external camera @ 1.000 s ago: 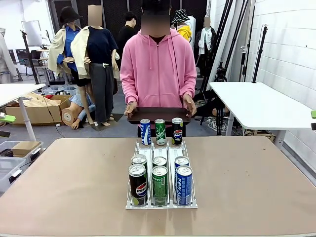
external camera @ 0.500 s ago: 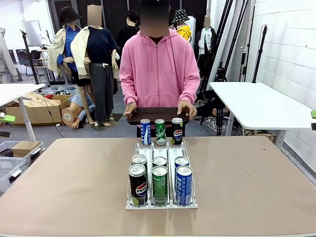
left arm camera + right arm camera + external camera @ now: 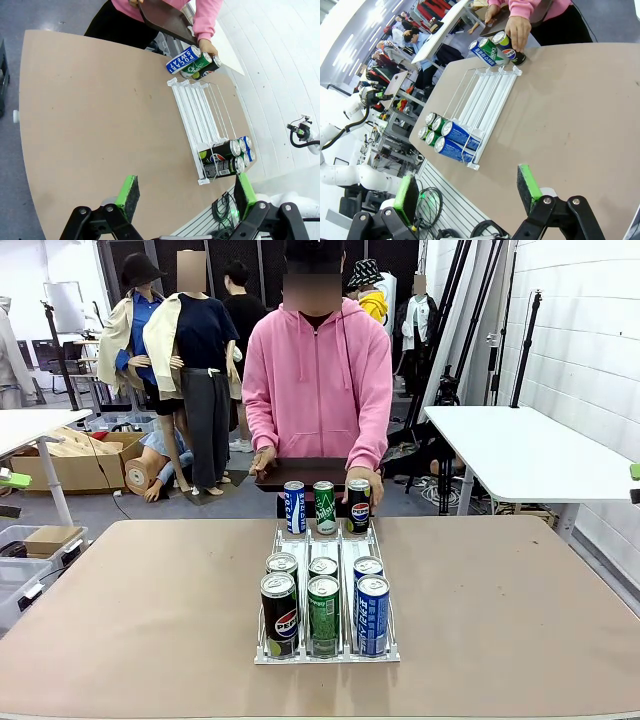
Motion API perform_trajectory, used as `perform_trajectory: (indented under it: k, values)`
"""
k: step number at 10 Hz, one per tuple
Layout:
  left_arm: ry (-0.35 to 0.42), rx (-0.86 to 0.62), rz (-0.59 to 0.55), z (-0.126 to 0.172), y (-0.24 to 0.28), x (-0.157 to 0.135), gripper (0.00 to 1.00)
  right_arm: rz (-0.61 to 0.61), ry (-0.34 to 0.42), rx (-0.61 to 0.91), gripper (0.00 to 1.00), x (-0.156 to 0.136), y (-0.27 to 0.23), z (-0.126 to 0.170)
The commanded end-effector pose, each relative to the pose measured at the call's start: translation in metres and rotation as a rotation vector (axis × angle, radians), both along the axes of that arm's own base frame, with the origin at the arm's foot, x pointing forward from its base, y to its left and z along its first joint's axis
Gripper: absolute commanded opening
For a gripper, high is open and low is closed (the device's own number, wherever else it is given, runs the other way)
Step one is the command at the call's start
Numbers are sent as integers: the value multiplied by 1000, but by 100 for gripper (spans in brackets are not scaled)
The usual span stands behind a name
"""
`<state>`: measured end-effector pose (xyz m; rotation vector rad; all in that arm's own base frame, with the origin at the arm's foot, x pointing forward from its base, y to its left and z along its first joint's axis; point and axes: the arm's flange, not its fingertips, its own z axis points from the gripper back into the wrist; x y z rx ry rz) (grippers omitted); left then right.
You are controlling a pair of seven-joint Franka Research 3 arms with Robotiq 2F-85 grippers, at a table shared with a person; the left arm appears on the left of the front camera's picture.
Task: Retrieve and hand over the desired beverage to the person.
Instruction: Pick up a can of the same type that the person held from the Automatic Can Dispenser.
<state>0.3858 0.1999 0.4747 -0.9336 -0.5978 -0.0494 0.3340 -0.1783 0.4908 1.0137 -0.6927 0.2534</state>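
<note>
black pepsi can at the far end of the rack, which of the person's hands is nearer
The person's left hand, which rests on the black Pepsi can from above. Their right hand is apart from it, holding the dark flat tray.

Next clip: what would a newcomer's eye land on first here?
The person in the pink hoodie at the far side of the table, one hand on the black Pepsi can and the other holding a dark tray. Then the white wire rack mid-table, with six cans bunched at its near end.
</note>
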Motion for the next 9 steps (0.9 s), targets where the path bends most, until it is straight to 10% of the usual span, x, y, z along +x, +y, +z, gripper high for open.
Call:
perform_trajectory:
  k: [1,9]
  values:
    - [-5,-9,1,0,1,-2,100,5,-6,11,100,1,-1,0]
    - [-5,-9,1,0,1,-2,100,5,-6,11,100,1,-1,0]
